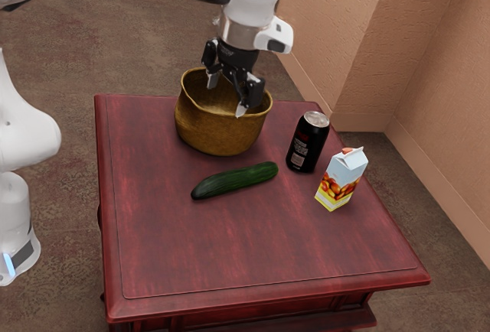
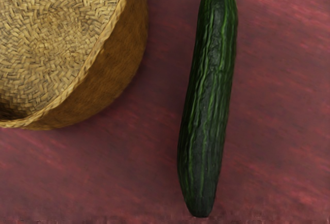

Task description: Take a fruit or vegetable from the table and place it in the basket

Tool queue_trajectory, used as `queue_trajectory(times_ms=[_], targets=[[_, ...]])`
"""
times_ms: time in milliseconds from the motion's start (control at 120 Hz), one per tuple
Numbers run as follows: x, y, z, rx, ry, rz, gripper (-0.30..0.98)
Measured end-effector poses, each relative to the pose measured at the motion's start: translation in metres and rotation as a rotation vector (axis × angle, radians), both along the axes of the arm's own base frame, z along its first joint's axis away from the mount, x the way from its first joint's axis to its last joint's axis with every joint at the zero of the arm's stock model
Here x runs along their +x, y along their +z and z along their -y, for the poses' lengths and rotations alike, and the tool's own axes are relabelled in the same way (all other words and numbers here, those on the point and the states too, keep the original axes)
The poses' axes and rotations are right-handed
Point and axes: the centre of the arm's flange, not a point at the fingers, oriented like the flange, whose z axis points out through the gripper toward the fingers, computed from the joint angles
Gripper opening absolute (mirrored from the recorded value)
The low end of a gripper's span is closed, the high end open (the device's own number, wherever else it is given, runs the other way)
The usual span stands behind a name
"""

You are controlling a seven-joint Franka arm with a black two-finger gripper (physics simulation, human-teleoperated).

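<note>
My gripper [image 1: 227,96] is over the woven basket [image 1: 222,131] in the exterior view, open, its two fingers spread wide apart with nothing between them. A dark green cucumber [image 1: 236,180] lies on the red table, in front of the basket and apart from it. In the wrist view the whole cucumber [image 2: 209,100] lies on the tabletop beside the basket [image 2: 111,74]. The part of the basket's woven inside that shows there holds nothing.
A black can [image 1: 308,144] and a juice carton [image 1: 341,180] stand upright on the table [image 1: 253,252], toward the exterior view's right of the cucumber. Walls rise beyond the table at the exterior view's right.
</note>
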Motion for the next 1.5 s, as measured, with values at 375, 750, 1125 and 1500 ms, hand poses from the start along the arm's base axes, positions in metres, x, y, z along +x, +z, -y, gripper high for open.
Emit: queue_trajectory(times_ms=[375, 750, 1125, 1500], targets=[[-0.003, -0.087, 0.015, 0.008, 0.059, -0.093, 0.68], [0.007, -0.145, 0.024, -0.079, 0.082, -0.095, 0.68], [0.034, -0.176, -0.007, -0.136, 0.137, -0.085, 0.68], [0.052, -0.199, -0.009, -0.117, -0.021, -0.074, 0.68]])
